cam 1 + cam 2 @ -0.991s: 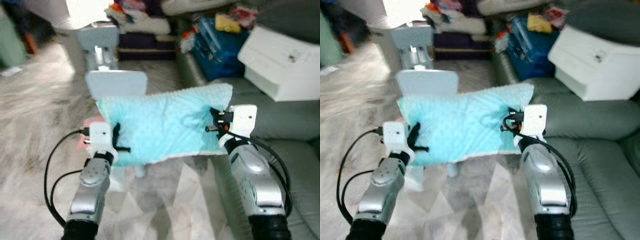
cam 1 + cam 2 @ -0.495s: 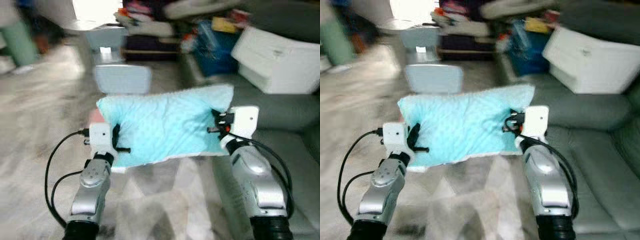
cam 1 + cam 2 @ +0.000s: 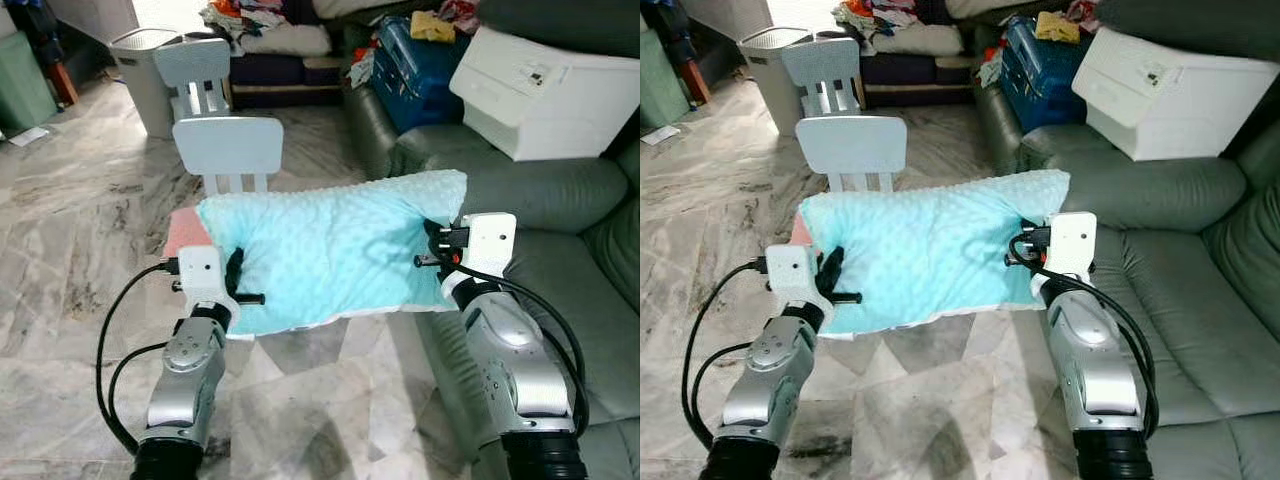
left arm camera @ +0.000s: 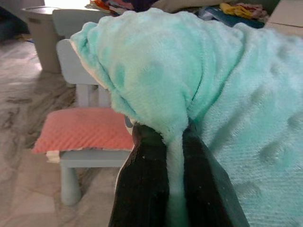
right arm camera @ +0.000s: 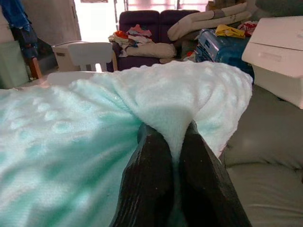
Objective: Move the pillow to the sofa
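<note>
A light turquoise dotted pillow (image 3: 325, 250) hangs in the air between my two arms, held level above the marble floor. My left gripper (image 3: 238, 285) is shut on its left edge, the black fingers (image 4: 147, 184) pinching a fold of the fabric. At the pillow's right edge my right gripper (image 3: 432, 245) is shut on another fold, seen close between its fingers (image 5: 149, 184). The grey-green leather sofa (image 3: 590, 290) lies to my right, its seat cushion beside and below the right arm.
A small pale-blue child's chair (image 3: 228, 145) with a pink cushion (image 4: 83, 130) stands just behind the pillow. A white box (image 3: 545, 90) and a blue bag (image 3: 415, 65) sit on the far sofa section. A grey bin (image 3: 140, 60) stands at the back left.
The camera has swung and steadied, so the view is sharp now. Both grippers still hold the pillow in the same pose; the sofa sits a little closer on the right.
</note>
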Motion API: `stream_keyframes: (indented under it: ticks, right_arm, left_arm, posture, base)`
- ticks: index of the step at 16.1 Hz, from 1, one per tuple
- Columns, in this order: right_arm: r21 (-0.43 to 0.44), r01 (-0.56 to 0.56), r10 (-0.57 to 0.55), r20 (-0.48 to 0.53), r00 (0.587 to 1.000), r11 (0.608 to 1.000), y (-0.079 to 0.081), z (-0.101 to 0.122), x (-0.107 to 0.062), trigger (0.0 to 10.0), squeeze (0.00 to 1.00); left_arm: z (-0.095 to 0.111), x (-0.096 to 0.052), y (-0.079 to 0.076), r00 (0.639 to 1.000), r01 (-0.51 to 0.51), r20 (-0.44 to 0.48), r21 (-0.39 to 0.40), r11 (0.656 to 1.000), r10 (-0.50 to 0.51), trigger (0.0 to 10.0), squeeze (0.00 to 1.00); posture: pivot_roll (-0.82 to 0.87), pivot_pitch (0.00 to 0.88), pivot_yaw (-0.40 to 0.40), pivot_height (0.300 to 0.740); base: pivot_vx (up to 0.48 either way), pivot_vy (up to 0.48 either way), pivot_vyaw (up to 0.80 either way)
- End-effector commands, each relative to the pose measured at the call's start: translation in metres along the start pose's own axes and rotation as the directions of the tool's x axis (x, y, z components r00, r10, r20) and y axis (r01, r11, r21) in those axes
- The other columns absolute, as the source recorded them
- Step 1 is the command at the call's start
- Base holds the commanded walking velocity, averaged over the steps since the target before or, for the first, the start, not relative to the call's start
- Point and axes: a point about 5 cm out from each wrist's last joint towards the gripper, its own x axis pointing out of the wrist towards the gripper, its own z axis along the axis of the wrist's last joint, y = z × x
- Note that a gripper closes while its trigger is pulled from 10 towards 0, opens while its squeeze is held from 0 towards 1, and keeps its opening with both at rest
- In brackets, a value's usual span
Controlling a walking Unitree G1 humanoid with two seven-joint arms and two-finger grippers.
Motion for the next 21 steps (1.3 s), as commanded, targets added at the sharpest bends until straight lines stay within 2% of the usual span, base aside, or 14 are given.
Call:
stream_keyframes:
  ticks: [1,9,13,19,21]
  right_arm:
    - [-0.001,-0.008,0.008,0.032,0.999,1.000,0.002,0.009,0.002,10.0,0.00]
    - [-0.002,-0.005,0.005,0.030,1.000,1.000,0.002,0.008,0.003,10.0,0.00]
    - [-0.007,-0.002,0.002,0.028,1.000,1.000,0.002,0.008,0.003,10.0,0.00]
    - [-0.021,0.019,-0.019,0.017,1.000,1.000,-0.003,0.008,0.003,10.0,0.00]
    - [-0.017,0.028,-0.028,0.007,1.000,0.999,-0.004,0.008,0.003,10.0,0.00]
  left_arm:
    - [0.004,0.003,0.001,1.000,-0.001,0.003,-0.004,1.000,0.001,10.0,0.00]
    - [0.003,0.002,0.000,1.000,0.023,-0.004,0.018,1.000,-0.023,10.0,0.00]
    - [0.002,0.002,-0.002,0.999,0.039,-0.008,0.028,0.999,-0.039,10.0,0.00]
    - [0.003,0.003,-0.011,0.995,0.100,-0.008,-0.008,0.995,-0.100,10.0,0.00]
    - [0.003,0.004,-0.011,0.995,0.095,-0.013,-0.023,0.995,-0.096,10.0,0.00]
  posture:
    - [-0.17,0.000,0.004,0.740]
    - [-0.16,0.000,0.005,0.740]
    - [-0.16,0.000,0.009,0.740]
    - [-0.17,0.000,0.009,0.740]
    - [-0.18,0.000,0.010,0.740]
  base:
    - [0.000,0.480,0.00]
    - [0.000,0.468,0.00]
    - [0.000,0.000,0.00]
    - [0.000,0.000,0.00]
    - [0.000,0.000,-0.62]
